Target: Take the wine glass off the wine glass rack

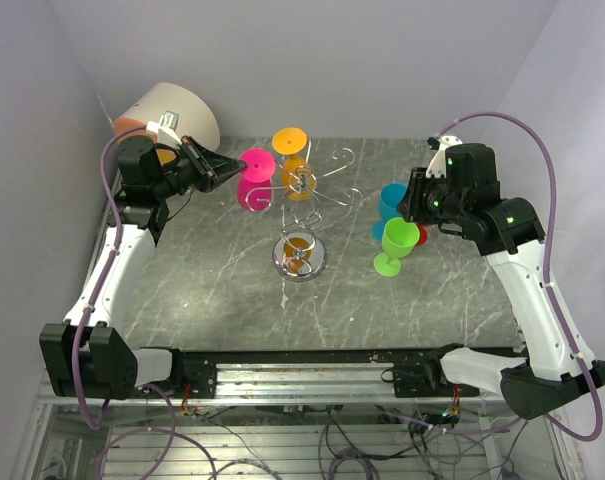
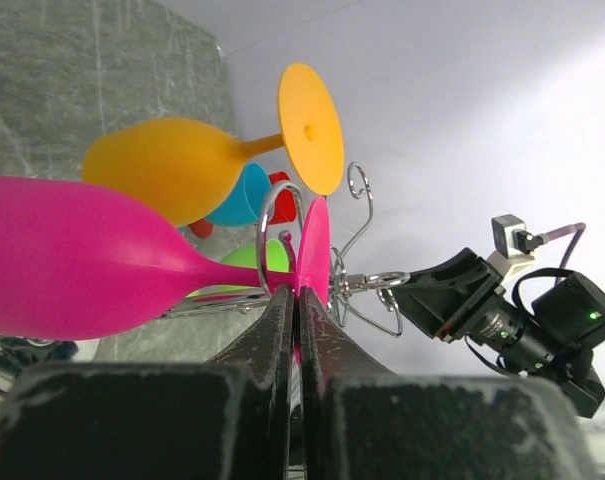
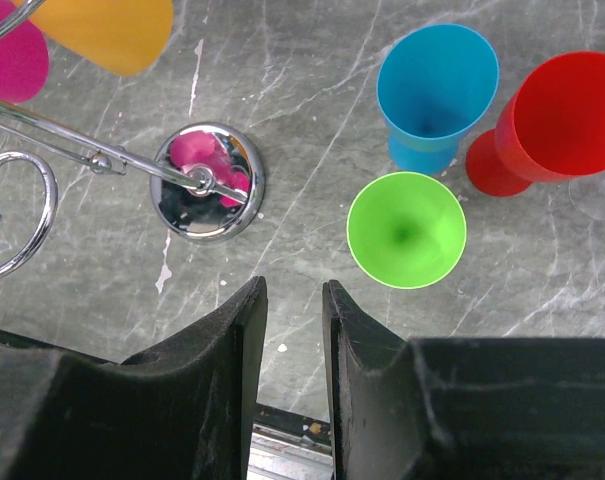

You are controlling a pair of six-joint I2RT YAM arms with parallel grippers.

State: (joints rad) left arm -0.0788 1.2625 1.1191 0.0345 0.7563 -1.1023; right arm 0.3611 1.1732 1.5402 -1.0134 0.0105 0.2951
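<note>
Our left gripper (image 2: 297, 305) pinches the pink wine glass (image 2: 72, 255) at the rim of its foot, where it hangs on the wine glass rack (image 1: 300, 262), so next we should probably slide it outward and free.

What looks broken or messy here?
Nothing does. The pink glass and orange glass hang from the rack; the green glass, blue glass and red glass stand upright beside it. No spills.

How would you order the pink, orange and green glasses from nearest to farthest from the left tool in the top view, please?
1. Pink glass, gripped by the left tool, at the rack's left.
2. Orange glass, hanging just right of it.
3. Green glass, standing far to the right.
</note>
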